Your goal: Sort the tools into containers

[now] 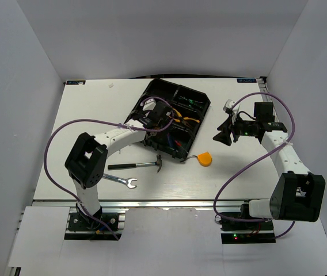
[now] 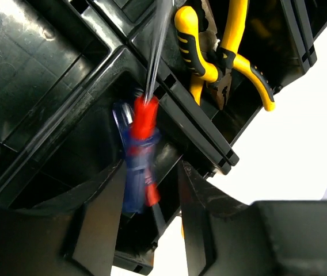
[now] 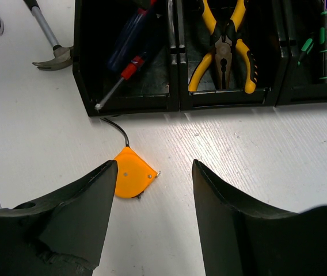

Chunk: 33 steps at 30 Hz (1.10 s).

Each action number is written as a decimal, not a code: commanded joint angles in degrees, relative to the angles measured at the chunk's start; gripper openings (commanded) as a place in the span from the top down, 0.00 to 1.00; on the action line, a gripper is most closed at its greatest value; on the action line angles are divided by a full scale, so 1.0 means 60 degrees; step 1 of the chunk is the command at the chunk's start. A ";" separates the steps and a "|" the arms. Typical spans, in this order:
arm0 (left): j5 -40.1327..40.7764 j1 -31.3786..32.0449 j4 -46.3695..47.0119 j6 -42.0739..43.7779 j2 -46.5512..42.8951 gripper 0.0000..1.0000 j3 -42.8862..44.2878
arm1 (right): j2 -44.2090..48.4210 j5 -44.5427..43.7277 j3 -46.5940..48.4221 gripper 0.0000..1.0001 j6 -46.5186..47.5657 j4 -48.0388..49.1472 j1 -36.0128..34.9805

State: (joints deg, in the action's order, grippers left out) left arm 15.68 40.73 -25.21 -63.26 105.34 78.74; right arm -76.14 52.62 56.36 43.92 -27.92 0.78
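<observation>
My left gripper (image 1: pixel 162 118) hovers over the black tray (image 1: pixel 156 93), its jaws open (image 2: pixel 151 167). Just past its fingertips, two blue-and-red screwdrivers lie blurred in a near compartment; one blue handle is next to the left finger. Yellow-handled pliers (image 2: pixel 209 57) fill the neighbouring compartment. Black-green screwdrivers (image 3: pixel 319 40) lie in another one. My right gripper (image 3: pixel 154 164) stands open above the table, right of the tray. The orange tape measure (image 3: pixel 132 172) lies just beyond its left finger, untouched.
A black-handled hammer (image 1: pixel 135 165) and a silver wrench (image 1: pixel 120 181) lie on the white table in front of the tray's left end. The tape measure (image 1: pixel 205 158) sits by the tray's near corner. Grey walls enclose the table.
</observation>
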 commanded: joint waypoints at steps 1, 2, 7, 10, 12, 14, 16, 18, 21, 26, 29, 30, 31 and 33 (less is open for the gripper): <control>0.0023 0.0052 0.0086 0.0041 -0.0563 0.46 0.0280 | 0.0151 0.0151 0.0084 0.39 -0.0040 0.0259 0.0017; 0.0052 0.0052 0.0086 0.0070 -0.0651 0.40 0.0251 | 0.0165 0.0136 0.0085 0.38 -0.0040 0.0274 0.0017; -0.0006 0.0052 0.0086 0.0712 -0.1062 0.39 0.0134 | 0.0151 0.0165 0.0114 0.38 -0.0025 0.0230 0.0017; 0.0052 0.0038 0.0276 0.1545 -0.1530 0.38 -0.0027 | 0.0165 0.0180 0.0172 0.38 0.0076 0.0098 0.0017; 0.0125 -0.0035 0.0567 0.2309 -0.2071 0.38 -0.0436 | 0.0180 0.0209 0.0187 0.38 0.0106 0.0025 0.0017; 0.0126 -0.0254 0.0787 0.3247 -0.2844 0.39 -0.1051 | 0.0195 0.0209 0.0187 0.38 0.0150 -0.0019 0.0017; 0.0097 -0.0503 0.0891 0.4051 -0.3447 0.39 -0.1766 | 0.0209 0.0195 0.0187 0.38 0.0223 -0.0063 0.0017; -0.0093 -0.1161 0.0891 0.4435 -0.4381 0.39 -0.2252 | 0.0195 0.0209 0.0187 0.38 0.0238 -0.0063 0.0017; -0.1102 -0.2595 0.0877 0.4757 -0.5452 0.39 -0.3087 | 0.0078 0.0268 0.0231 0.38 0.0224 -0.0092 0.0003; -0.2976 -0.4776 0.0497 0.5548 -0.5546 0.30 -0.3353 | -0.0259 0.0297 0.0553 0.38 0.0151 -0.0136 -0.0100; -0.4059 -0.5656 0.0350 0.5812 -0.4785 0.21 -0.3236 | -0.0333 0.0312 0.0714 0.38 0.0063 -0.0093 -0.0115; -0.4180 -0.5791 0.0320 0.5929 -0.4551 0.20 -0.3105 | -0.0333 0.0312 0.0729 0.38 0.0034 -0.0063 -0.0115; -0.4268 -0.5937 0.0320 0.5988 -0.4114 0.19 -0.3046 | -0.0333 0.0297 0.0758 0.38 0.0019 -0.0063 -0.0115; -0.4459 -0.6231 0.0306 0.6250 -0.3658 0.19 -0.2885 | -0.0289 0.0297 0.0773 0.38 0.0004 -0.0063 -0.0202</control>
State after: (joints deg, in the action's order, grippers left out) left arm -4.93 5.21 -21.43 -29.52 80.55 59.66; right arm -78.02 52.88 58.33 44.10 -28.58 0.23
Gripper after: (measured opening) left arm 0.810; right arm 0.614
